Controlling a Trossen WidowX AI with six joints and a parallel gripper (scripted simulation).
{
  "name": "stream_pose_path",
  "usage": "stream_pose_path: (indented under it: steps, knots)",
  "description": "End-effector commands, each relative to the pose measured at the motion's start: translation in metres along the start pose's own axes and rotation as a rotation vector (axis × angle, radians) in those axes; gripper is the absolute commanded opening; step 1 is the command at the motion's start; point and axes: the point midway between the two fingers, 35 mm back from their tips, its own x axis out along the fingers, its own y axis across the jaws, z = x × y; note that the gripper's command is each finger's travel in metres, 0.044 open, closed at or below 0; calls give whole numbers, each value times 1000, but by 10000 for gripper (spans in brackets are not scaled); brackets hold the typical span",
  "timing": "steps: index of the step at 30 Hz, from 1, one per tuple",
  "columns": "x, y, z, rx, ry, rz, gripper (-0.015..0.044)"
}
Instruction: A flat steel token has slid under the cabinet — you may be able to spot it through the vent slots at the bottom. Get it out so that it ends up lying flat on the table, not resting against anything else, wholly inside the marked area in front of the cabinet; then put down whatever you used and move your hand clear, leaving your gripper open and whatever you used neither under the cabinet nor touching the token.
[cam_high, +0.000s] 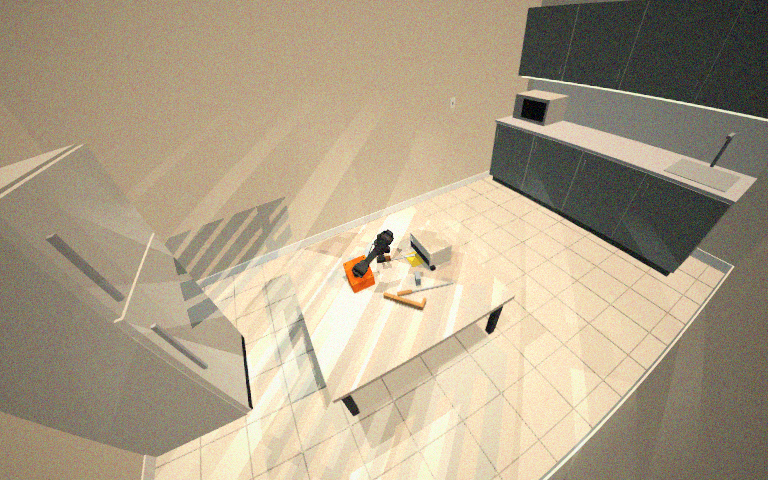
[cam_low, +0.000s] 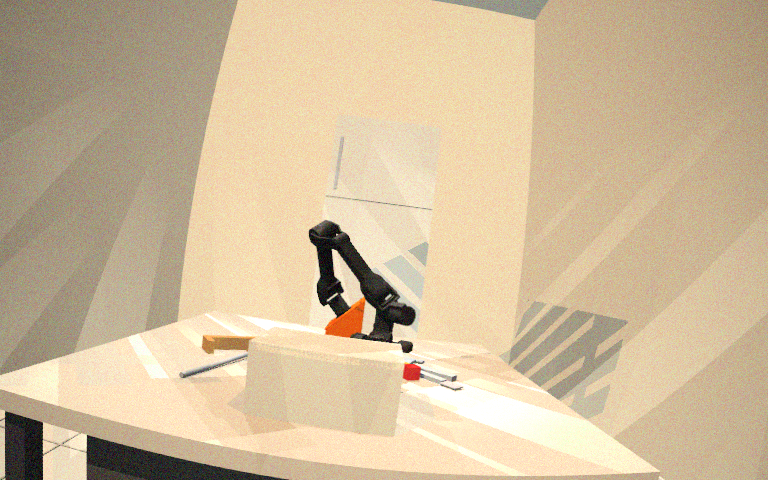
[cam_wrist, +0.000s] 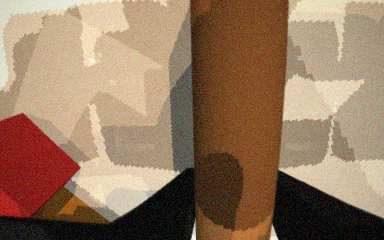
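Nearest the onlooker stands the cabinet (cam_high: 437, 249) (cam_low: 325, 384), its plain back turned this way and its dark slotted front facing the arm. The steel token is not visible; by the task it lies beneath the cabinet, and its exact place there cannot be told. Being flat steel, it is probably stiff, hard to damage, heavy for its size and apt to slide on the smooth bench (cam_high: 362, 345) (cam_low: 141, 407). Its thin rim would offer little to pinch, so a pull from behind its far edge, keeping it flat, seems the better purchase; too brisk a stroke could carry it past the boundary or turn it against the cabinet.

Directly before the cabinet's front lies the yellow marked area (cam_high: 415, 260), the token's intended resting place. Beside the cabinet, in the exterior view, shows a red block (cam_low: 411, 371) (cam_wrist: 35, 165).

Beyond is the hand (cam_high: 383, 258) (cam_low: 382, 339) (cam_wrist: 230, 177), partly open and closed firmly about the orange-brown handle (cam_high: 387, 258) (cam_wrist: 240, 90) of a tool. A pale shaft runs from it toward the yellow area; its tip cannot be made out. The rounded grip appears rigid and is best held squarely, lest it roll under side load.

Farthest back, the arm rises from its orange base (cam_high: 362, 281) (cam_low: 346, 321).
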Motion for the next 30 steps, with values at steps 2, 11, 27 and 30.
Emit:
stream_pose_path:
  steps: [2, 11, 27, 30]
  knots:
    - [-1, 0, 0, 44, 2, 0, 0]
    - [-1, 0, 0, 112, 3, 0, 0]
    - [-3, 0, 1, 234, 4, -2, 0]
    - [-3, 0, 1, 257, 4, -2, 0]
